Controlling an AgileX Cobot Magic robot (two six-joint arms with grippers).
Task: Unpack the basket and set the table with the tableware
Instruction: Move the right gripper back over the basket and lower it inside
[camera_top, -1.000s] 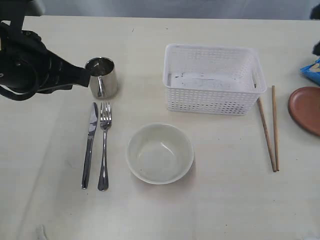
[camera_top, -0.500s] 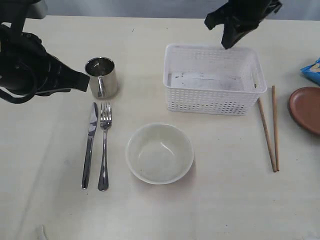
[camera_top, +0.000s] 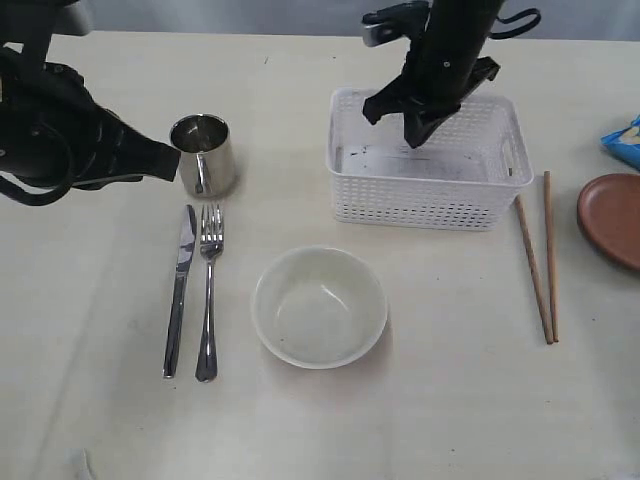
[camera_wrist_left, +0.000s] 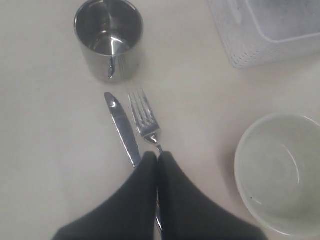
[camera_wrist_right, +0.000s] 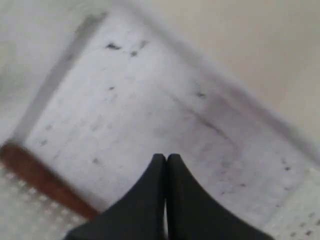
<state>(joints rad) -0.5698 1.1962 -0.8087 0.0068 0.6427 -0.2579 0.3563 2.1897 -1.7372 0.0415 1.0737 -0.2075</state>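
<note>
- Basket (camera_top: 425, 200) sits on the far part of the table (camera_top: 450, 400). Its long side goes left to right in the outside view.
- A brown wooden spoon (camera_wrist_right: 44, 182), I think, lies flat on the basket floor. It is right beside a wall with holes. Only part of it shows.
- The long side of the spoon runs along that wall. I cannot tell which end is the scoop.
- The right gripper (camera_top: 415, 135) hangs over the middle of the basket and points down. Its two fingers are pressed together and hold nothing.
- The spoon is off to one side of those tips. It is not under them and does not touch them.
- The outside view does not show the spoon at all. My guess is that it hides behind the near wall.
- The right arm is the close one. It would need to go toward that wall, spread its fingers and set them across the spoon.
- The left gripper (camera_top: 170, 158) is well apart from the basket and near the mug (camera_top: 204, 155). It is above the knife (camera_top: 180, 290) and fork (camera_top: 208, 300). Its fingers are pressed together and hold nothing too.
- The bowl (camera_top: 320, 306), chopsticks (camera_top: 540, 255) and plate (camera_top: 612, 218) lie out on the table.
</note>
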